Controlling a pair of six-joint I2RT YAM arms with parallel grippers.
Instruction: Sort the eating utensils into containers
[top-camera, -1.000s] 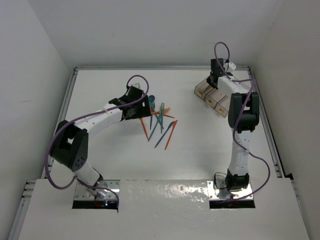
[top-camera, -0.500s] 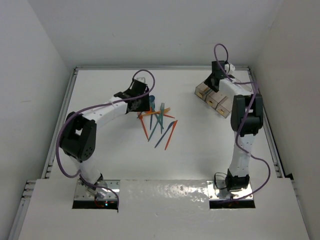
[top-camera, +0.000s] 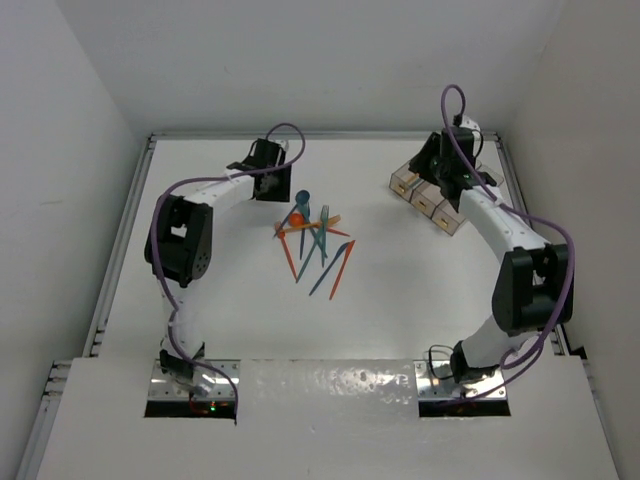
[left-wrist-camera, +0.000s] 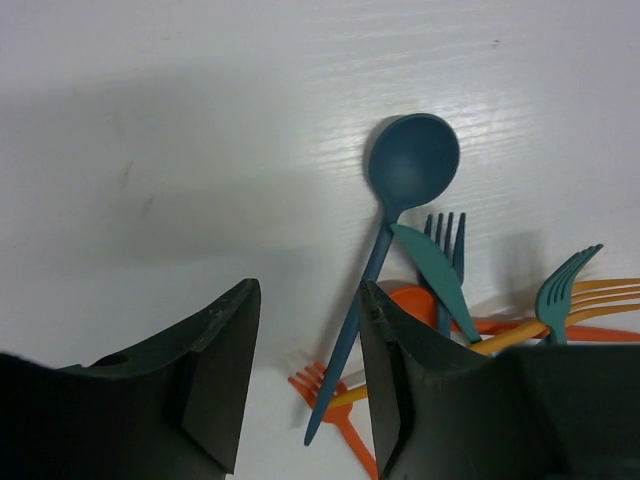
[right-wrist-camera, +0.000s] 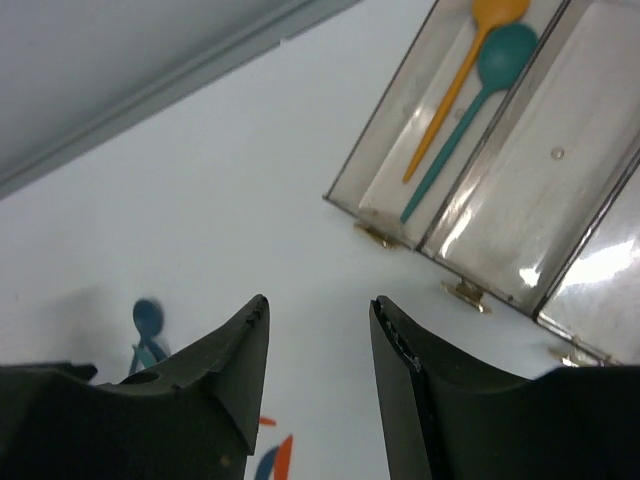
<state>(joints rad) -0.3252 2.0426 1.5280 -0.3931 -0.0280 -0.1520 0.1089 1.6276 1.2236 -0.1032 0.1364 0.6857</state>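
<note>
A pile of utensils in teal, blue and orange lies mid-table. In the left wrist view I see a dark blue spoon, a teal knife, a blue fork, an orange fork and a teal fork. My left gripper is open and empty, just left of the pile. The three joined bins stand at the back right. The left bin holds an orange spoon and a teal spoon. My right gripper is open and empty above the bins' left end.
A raised rail runs along the table's left side and another along the back. White walls close in on three sides. The middle bin shows no utensil in the right wrist view.
My left arm has swung back, away from the pile, uncovering an orange spoon bowl. My right arm has bent more, its elbow moving right and forward, the gripper staying over the bins.
</note>
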